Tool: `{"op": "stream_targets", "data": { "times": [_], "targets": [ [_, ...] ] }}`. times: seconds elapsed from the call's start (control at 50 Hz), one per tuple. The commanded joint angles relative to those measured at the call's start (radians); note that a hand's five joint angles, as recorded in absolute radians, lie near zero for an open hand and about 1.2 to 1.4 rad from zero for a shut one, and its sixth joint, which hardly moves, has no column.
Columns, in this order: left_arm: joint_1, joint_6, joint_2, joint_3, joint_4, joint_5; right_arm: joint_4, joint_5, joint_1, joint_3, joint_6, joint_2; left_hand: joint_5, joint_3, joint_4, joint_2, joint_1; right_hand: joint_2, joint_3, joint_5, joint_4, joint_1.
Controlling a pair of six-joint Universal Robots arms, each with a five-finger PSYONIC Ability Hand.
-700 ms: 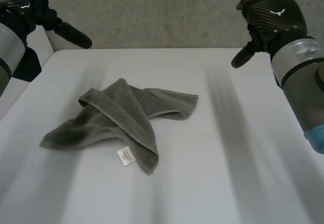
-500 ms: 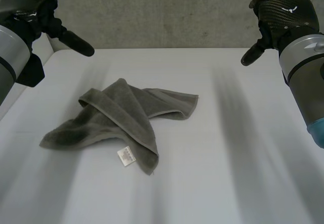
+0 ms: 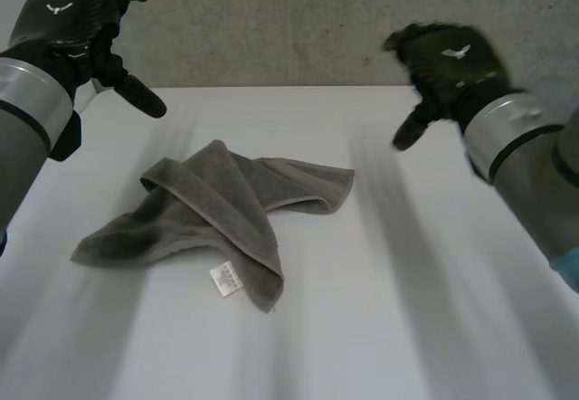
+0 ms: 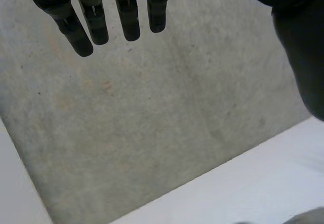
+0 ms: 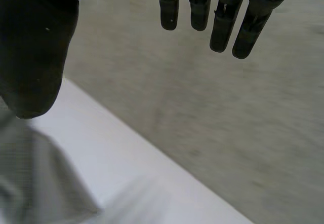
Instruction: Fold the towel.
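Observation:
A grey-green towel point(image 3: 213, 214) lies crumpled on the white table point(image 3: 380, 309), left of its middle, with a white label point(image 3: 225, 279) near its front corner. My left hand point(image 3: 72, 24) hovers high over the table's far left, open, fingers point(image 4: 96, 24) straight, holding nothing. Above the far right side hangs my right hand point(image 3: 448, 70), open too, with its fingers point(image 5: 223, 26) straight and its thumb point(image 5: 35, 57) spread. A bit of the towel point(image 5: 35, 183) shows below that thumb. Both hands are well above and apart from the towel.
A grey concrete wall point(image 3: 298, 20) stands behind the table's far edge. A white surface edge point(image 4: 15, 183) runs beside the table at the left. The table's front and right parts are bare white.
My right hand has moved inward toward the table's middle, leftward and lower, the left hand mostly just a little lower. The towel has not moved.

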Motion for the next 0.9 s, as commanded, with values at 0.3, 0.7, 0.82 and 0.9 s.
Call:
{"op": "stream_targets", "data": {
  "times": [0.3, 0.7, 0.82, 0.9],
  "targets": [
    [0.123, 0.482, -0.615, 0.128, 0.156, 0.259, 0.004, -0.001, 0.320, -0.258, 0.123, 0.622, 0.139, 0.129, 0.125, 0.126, 0.124, 0.099, 0.104, 0.107, 0.091, 0.110],
    [0.123, 0.493, -0.681, 0.182, 0.145, 0.261, -0.016, 0.073, 0.351, -0.412, 0.123, 0.725, 0.735, 0.725, 0.721, 0.722, 0.720, 0.492, 0.497, 0.501, 0.485, 0.503],
    [0.122, 0.495, -0.695, 0.167, 0.136, 0.285, -0.003, 0.079, 0.352, -0.453, 0.124, 0.766, 0.809, 0.799, 0.794, 0.795, 0.794, 0.513, 0.518, 0.521, 0.505, 0.524],
    [0.122, 0.495, -0.696, 0.168, 0.137, 0.281, -0.003, 0.079, 0.352, -0.449, 0.130, 0.771, 0.653, 0.643, 0.639, 0.640, 0.638, 0.247, 0.252, 0.255, 0.239, 0.258]
  ]
}}
